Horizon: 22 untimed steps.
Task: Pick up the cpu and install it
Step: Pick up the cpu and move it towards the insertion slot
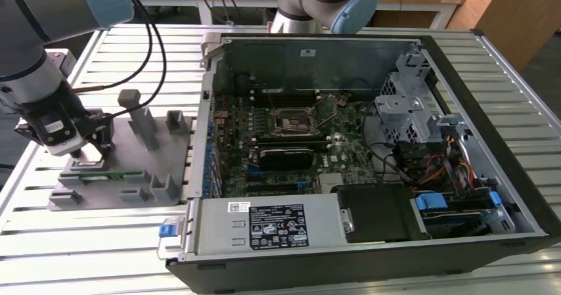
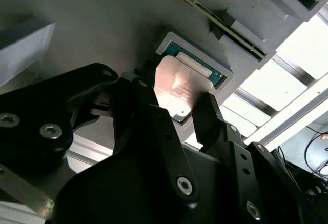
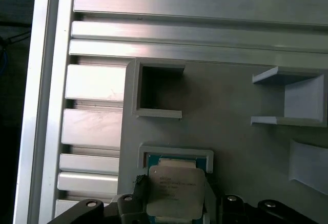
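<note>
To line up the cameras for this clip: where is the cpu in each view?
Exterior view: hidden under the gripper, at the exterior view's left.
Second wrist view: the cpu sits between the fingers, by its framed pocket.
First wrist view: the cpu overlaps the same pocket.
Shared landmark: the grey holder.

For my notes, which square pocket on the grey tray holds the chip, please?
The pocket nearest the claw holds the chip; the other square pocket sits empty.

The cpu [image 3: 172, 190] shone silver-white, teal-edged; the hand [image 2: 177, 97] was black, the fixture [image 3: 230, 147] pale grey, the table [image 3: 97, 83] seemingly silver with ribbed stripes.
</note>
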### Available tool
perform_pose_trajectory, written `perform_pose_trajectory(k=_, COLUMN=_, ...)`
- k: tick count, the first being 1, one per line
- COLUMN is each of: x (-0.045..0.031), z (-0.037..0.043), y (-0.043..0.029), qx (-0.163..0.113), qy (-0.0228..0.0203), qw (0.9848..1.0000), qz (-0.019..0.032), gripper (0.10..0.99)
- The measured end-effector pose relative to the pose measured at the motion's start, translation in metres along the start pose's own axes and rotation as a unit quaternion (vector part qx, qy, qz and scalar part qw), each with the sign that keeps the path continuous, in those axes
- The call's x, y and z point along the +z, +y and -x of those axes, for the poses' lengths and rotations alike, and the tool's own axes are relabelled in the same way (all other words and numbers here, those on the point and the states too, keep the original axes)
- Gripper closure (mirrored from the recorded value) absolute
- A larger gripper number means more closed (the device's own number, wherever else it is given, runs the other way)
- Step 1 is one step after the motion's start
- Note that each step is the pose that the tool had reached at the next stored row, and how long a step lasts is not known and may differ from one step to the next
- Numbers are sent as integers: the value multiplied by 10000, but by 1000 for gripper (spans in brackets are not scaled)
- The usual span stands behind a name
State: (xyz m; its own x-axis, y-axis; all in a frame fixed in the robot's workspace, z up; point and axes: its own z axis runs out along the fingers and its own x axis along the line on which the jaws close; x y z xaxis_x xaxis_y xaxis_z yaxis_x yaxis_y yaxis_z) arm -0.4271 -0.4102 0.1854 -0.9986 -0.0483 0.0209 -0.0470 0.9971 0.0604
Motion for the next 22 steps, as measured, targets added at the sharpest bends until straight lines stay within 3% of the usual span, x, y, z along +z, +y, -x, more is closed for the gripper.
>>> perform_pose_trajectory(k=11, x=1, z=2, y=-1, qx=-1, qy=-1, qw=10000, qz=-10, gripper=545)
perform_pose_trajectory(k=12, x=1, z=1, y=0, qx=0, qy=0, qw=10000, qz=-15, gripper=482)
perform_pose_trajectory(k=20, x=0, z=1, y=0, qx=1, qy=3, qw=10000, qz=-46, gripper=482)
perform_pose_trajectory(k=22, x=-1, z=1, y=0, qx=1, qy=4, qw=10000, qz=-46, gripper=553)
